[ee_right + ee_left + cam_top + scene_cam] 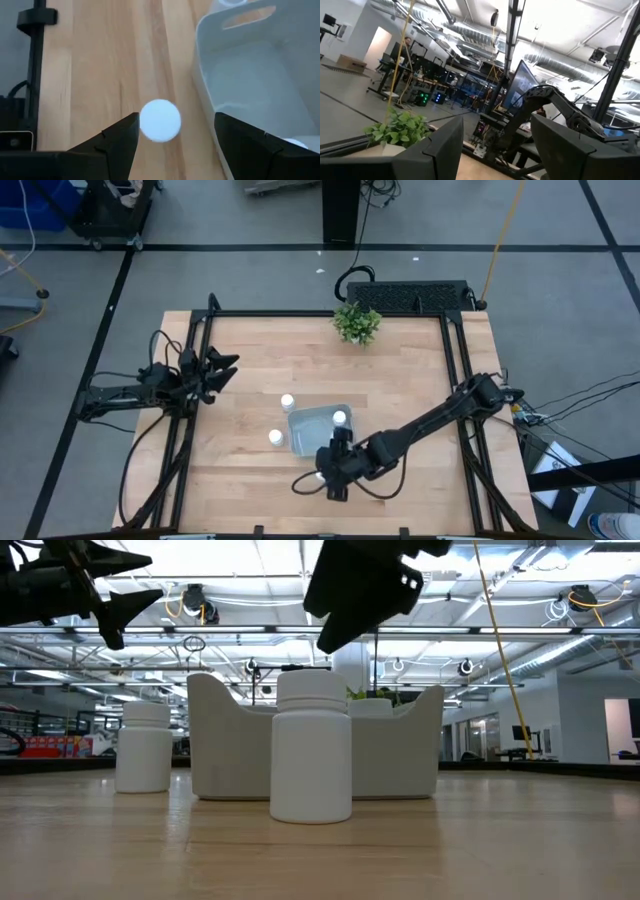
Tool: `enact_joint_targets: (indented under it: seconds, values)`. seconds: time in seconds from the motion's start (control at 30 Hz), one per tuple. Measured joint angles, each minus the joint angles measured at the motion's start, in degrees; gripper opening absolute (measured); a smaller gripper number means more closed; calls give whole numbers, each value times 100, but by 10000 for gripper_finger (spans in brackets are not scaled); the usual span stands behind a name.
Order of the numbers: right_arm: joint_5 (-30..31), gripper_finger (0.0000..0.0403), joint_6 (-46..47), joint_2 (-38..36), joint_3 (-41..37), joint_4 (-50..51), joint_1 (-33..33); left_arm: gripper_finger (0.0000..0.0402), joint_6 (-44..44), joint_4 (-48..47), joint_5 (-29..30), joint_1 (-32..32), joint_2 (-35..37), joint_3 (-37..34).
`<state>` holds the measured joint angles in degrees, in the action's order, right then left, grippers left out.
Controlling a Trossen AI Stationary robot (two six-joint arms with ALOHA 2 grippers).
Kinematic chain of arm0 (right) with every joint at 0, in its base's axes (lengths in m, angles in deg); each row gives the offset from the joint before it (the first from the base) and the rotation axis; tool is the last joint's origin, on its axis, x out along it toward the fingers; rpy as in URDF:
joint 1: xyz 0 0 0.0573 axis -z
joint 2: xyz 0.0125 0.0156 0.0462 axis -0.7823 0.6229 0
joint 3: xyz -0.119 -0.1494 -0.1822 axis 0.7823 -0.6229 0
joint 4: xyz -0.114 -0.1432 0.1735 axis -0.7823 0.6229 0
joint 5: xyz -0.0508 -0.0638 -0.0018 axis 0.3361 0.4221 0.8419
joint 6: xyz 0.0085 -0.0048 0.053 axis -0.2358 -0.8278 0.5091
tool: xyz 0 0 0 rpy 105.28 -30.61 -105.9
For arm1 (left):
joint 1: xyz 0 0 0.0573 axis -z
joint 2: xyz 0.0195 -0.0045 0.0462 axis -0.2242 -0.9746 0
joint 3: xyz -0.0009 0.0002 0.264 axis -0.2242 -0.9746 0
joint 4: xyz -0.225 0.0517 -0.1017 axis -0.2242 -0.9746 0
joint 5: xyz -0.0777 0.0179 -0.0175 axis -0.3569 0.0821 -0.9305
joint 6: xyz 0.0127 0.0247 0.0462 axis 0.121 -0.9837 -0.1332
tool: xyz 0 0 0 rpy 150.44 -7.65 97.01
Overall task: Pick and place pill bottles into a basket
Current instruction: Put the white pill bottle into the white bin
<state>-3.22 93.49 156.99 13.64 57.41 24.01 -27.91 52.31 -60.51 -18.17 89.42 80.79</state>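
The pale grey-blue basket (305,430) stands on the wooden table; it also shows in the right wrist view (250,75) and the low view (225,740). One white pill bottle (340,418) stands inside it. Two more (288,402) (276,437) stand on the table to its left. Another bottle (320,476) (313,745) stands upright near the basket's near edge. My right gripper (328,473) (175,125) is open above this bottle, fingers pointing down on either side of its cap (160,120), apart from it. My left gripper (232,370) (495,130) is open and empty at the table's left.
A small green plant (357,323) stands at the table's far edge. Black frame rails (200,380) run along the table's left and right sides. Bare wood lies near the front edge and to the right of the basket.
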Motion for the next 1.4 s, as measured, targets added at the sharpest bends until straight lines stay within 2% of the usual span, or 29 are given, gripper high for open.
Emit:
enact_joint_targets:
  seconds: [0.27,0.47,1.2,1.4]
  values:
    - [69,239,-94,125,9,-272,-57,239,-7,-22,-2,0,0,0]
    - [19,238,-130,381,7,-317,-37,239,0,-69,-34,-2,1,0]
    - [-136,237,61,479,-2,-399,-42,239,-7,-113,29,0,1,0]
    - [-139,216,25,479,-2,-390,-42,239,-7,-131,88,0,2,0]
